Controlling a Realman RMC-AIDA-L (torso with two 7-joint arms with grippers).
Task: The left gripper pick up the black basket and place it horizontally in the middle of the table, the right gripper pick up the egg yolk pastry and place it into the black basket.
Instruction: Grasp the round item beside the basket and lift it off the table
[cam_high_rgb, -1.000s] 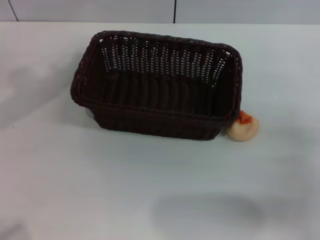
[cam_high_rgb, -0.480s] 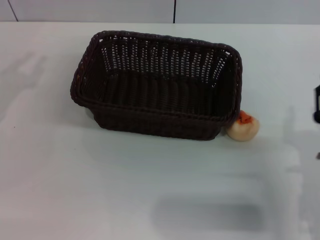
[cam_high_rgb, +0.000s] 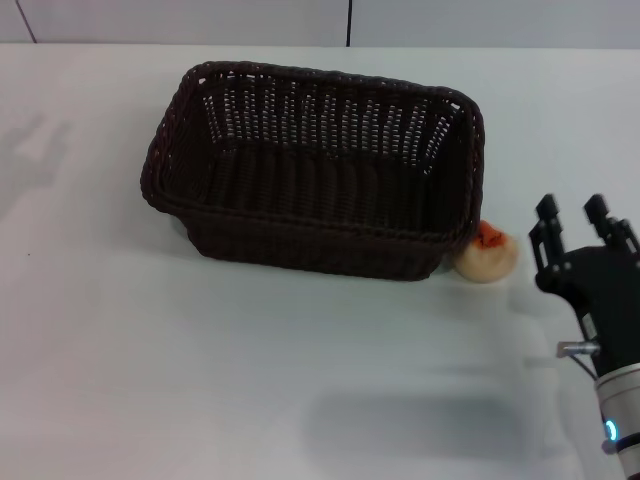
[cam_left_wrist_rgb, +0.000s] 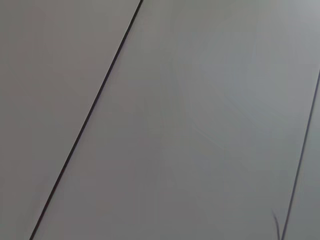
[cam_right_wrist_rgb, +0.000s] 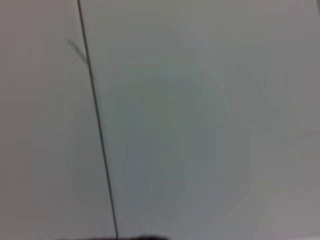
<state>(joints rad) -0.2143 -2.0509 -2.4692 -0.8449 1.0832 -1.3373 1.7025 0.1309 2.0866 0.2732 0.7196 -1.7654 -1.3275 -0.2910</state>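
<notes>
The black basket (cam_high_rgb: 315, 170) lies lengthwise across the middle of the white table (cam_high_rgb: 150, 350), empty inside. The egg yolk pastry (cam_high_rgb: 487, 254), a pale bun with an orange-red spot, sits on the table touching the basket's near right corner. My right gripper (cam_high_rgb: 572, 210) is in the head view at the right, a little to the right of the pastry, its two black fingers apart and empty. My left gripper is out of view; only its shadow (cam_high_rgb: 35, 150) shows on the table at the far left. Both wrist views show only plain grey panels with dark seams.
A grey wall with a dark vertical seam (cam_high_rgb: 349, 22) runs behind the table's far edge. A soft shadow (cam_high_rgb: 410, 425) lies on the table in front of the basket.
My right gripper has come into the head view from the right edge and now stands beside the pastry. The left arm's shadow has shrunk towards the far left. Basket and pastry have not moved.
</notes>
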